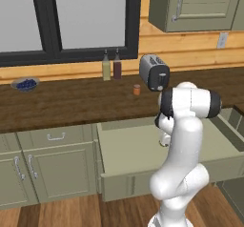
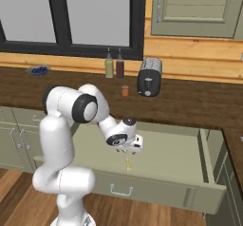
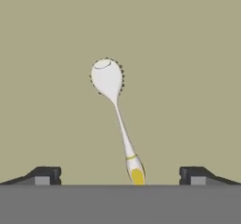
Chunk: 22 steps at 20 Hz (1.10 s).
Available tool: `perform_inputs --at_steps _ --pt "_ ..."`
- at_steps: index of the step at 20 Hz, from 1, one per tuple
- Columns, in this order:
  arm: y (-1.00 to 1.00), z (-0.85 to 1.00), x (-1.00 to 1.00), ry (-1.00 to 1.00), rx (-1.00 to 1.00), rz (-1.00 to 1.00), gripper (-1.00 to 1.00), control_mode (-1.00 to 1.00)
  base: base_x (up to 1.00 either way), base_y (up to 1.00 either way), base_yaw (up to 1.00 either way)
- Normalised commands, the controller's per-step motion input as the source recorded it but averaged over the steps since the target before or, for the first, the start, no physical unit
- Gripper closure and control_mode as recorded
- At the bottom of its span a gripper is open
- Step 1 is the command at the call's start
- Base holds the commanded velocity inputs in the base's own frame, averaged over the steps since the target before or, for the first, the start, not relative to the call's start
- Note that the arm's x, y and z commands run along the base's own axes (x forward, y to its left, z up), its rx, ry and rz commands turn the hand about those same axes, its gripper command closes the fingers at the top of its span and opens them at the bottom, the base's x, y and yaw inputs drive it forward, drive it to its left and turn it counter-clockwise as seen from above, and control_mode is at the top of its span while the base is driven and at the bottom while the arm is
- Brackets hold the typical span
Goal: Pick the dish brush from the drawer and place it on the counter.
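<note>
The pincer [image 3: 120, 176] hangs wide open above the brush [image 3: 115, 115] lying on the drawer [image 2: 166, 165] floor.

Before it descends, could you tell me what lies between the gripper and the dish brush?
Nothing: in the hand view the open gripper looks at the dish brush lying on the drawer floor.

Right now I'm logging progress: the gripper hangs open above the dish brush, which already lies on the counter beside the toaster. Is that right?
Not quite. The dish brush lies on the floor of the open drawer, not on the counter. The hand view shows it flat on the pale green floor between the fingertips. The rest holds: the gripper hangs open above it.
</note>
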Motion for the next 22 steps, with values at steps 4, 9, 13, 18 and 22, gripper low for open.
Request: perform_inputs --at_steps 4,9,13,18,22 --pt "-0.20 -0.49 0.05 0.16 0.00 0.11 -1.00 -1.00 0.00 0.00 0.00" --pt "0.00 -0.49 0.07 0.06 0.00 0.09 -1.00 -1.00 0.00 0.00 0.00" --pt "0.00 -0.50 0.16 0.00 0.00 0.09 -1.00 -1.00 0.00 0.00 0.00" --pt "0.01 -0.58 0.05 0.02 0.00 0.10 1.00 -1.00 0.00 0.00 0.00" --pt "0.00 -0.28 -0.14 0.05 0.00 0.12 1.00 -1.00 0.00 0.00 0.00"
